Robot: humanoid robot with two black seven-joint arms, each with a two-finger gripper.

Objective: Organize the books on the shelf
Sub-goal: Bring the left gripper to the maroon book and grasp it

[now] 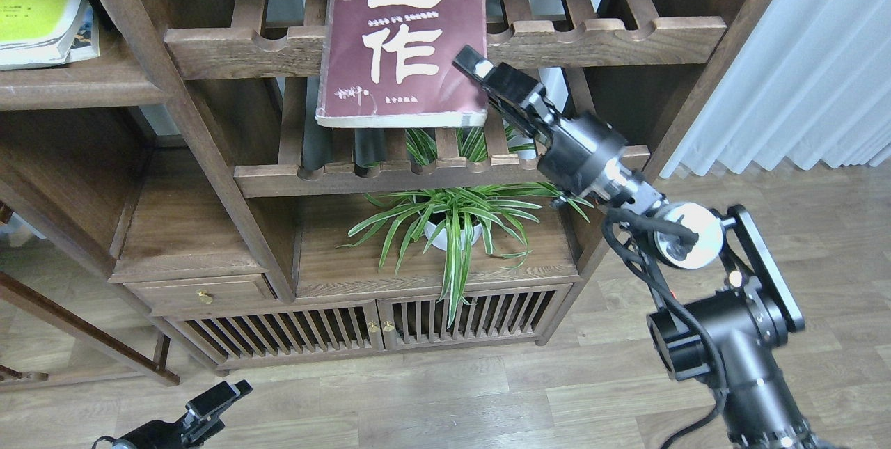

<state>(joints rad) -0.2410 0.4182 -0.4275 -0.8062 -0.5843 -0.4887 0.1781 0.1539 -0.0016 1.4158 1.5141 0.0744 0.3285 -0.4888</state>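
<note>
The thick maroon book (pixel 407 38) with big white Chinese characters hangs tilted in front of the upper slatted rack (pixel 612 38), its lower edge well below the rack's rail. My right gripper (pixel 479 73) is shut on the book's lower right edge. At the top left, a yellow-green white-edged book (pixel 35 7) lies on the dark-brown shelf (pixel 76 92). The corner of a smaller colourful book (pixel 89 37) shows beneath it. My left gripper (pixel 212 402) hangs low over the floor at the bottom left, seen small and dark.
A second slatted rack (pixel 390 174) runs below the held book. A spider plant in a white pot (pixel 452 226) stands on the cabinet top (pixel 334 264). Slatted cabinet doors (pixel 362 331) and a drawer (pixel 202 292) lie below. A white curtain (pixel 814 52) hangs at the right.
</note>
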